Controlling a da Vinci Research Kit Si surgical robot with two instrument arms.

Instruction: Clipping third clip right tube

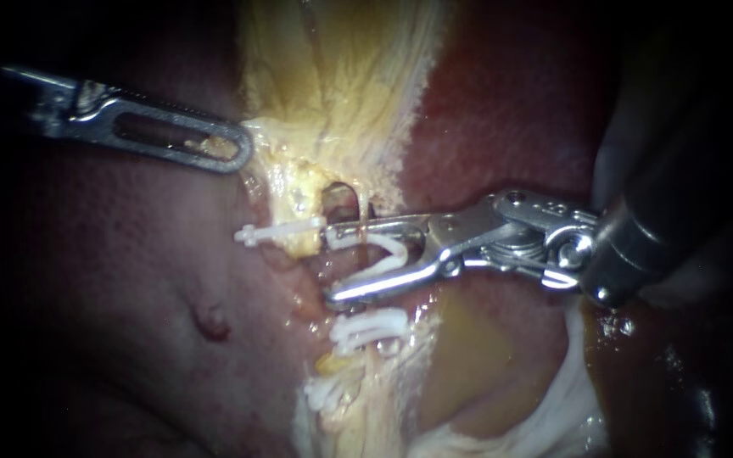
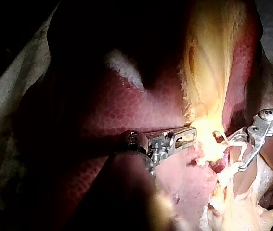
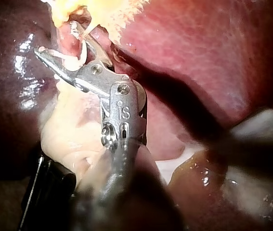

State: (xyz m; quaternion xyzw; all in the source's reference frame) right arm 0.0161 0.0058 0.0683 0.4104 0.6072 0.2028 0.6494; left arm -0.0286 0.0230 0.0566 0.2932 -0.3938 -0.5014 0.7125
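Note:
My right instrument (image 1: 337, 261) comes in from the right, its two jaws standing apart with an open white clip (image 1: 388, 253) seated between them. The jaws straddle a thin tube (image 1: 365, 208) beside a small window in the pale yellow tissue (image 1: 332, 93). The right wrist view shows the same jaws (image 3: 61, 48) holding the clip (image 3: 71, 60) at the tissue's edge. My left instrument (image 1: 235, 148) enters from the upper left, its slotted jaws shut on the yellow tissue's edge, as in the left wrist view (image 2: 189, 136).
One closed white clip (image 1: 277, 233) sits just left of the window. Two more white clips (image 1: 368, 329) (image 1: 324, 392) lie lower on the same strand. Dark red liver (image 1: 129, 280) surrounds everything. The right instrument (image 2: 252, 144) shows beyond my left jaws.

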